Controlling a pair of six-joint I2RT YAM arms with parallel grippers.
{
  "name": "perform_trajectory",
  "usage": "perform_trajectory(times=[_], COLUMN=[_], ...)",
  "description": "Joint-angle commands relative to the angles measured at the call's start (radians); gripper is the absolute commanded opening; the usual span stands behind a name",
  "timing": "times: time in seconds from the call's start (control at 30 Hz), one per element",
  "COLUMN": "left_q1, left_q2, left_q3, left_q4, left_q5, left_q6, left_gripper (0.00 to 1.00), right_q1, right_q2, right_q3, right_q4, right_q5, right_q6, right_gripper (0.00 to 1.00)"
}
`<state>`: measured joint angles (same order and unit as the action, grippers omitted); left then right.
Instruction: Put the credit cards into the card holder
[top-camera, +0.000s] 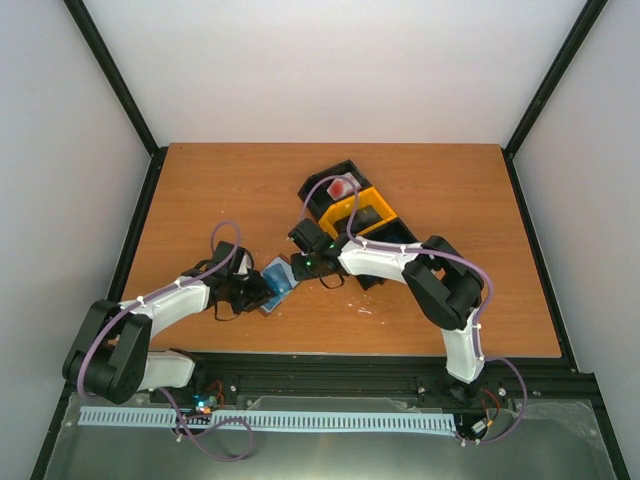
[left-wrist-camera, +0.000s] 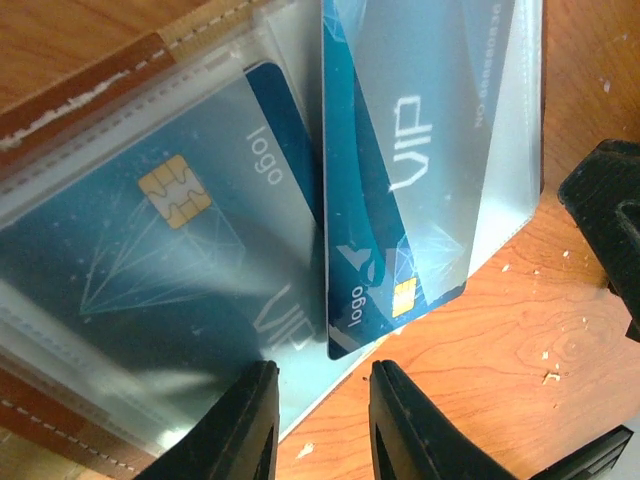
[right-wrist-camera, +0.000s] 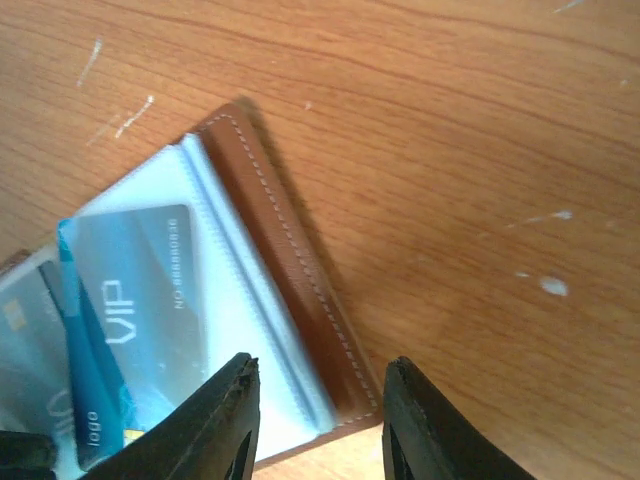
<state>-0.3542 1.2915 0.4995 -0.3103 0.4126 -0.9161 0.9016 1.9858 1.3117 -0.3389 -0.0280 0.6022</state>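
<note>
The brown card holder (top-camera: 277, 283) lies open on the table between my two grippers, its clear sleeves facing up. In the left wrist view one blue credit card (left-wrist-camera: 170, 270) sits inside a sleeve beside the brown edge (left-wrist-camera: 80, 95). A second blue VIP card (left-wrist-camera: 400, 180) lies partly in the neighbouring sleeve, its chip end sticking out. My left gripper (left-wrist-camera: 322, 420) is open, its jaws apart over the sleeve's corner and gripping nothing. My right gripper (right-wrist-camera: 320, 420) is also open, straddling the holder's stitched brown edge (right-wrist-camera: 290, 260) beside the VIP card (right-wrist-camera: 140, 290).
A black-and-yellow three-compartment tray (top-camera: 355, 210) stands just behind the right gripper (top-camera: 298, 268), with a red-and-white thing (top-camera: 342, 187) in its far compartment. The left gripper (top-camera: 262, 295) sits at the holder's near-left side. Black frame rails border the table.
</note>
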Motion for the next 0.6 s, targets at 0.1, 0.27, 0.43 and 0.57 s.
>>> perform_trajectory(times=[0.1, 0.27, 0.43, 0.57], left_q1=[0.006, 0.006, 0.006, 0.01], left_q2=[0.012, 0.024, 0.052, 0.076], left_q3=[-0.019, -0.03, -0.06, -0.101], left_q4=[0.046, 0.069, 0.109, 0.184], left_q5=[-0.043, -0.078, -0.065, -0.019], left_q6=[-0.125, -0.155, -0.155, -0.158], left_gripper=[0.23, 0.23, 0.24, 0.25], right_q1=[-0.021, -0.021, -0.021, -0.02], right_q2=[0.044, 0.053, 0.026, 0.018], right_q3=[0.053, 0.035, -0.044, -0.09], right_q4=[-0.088, -0.095, -0.073, -0.059], right_q5=[-0.036, -0.114, -0.168, -0.207], right_q6=[-0.089, -0.087, -0.041, 0.003], right_gripper=[0.29, 0.26, 0.22, 0.2])
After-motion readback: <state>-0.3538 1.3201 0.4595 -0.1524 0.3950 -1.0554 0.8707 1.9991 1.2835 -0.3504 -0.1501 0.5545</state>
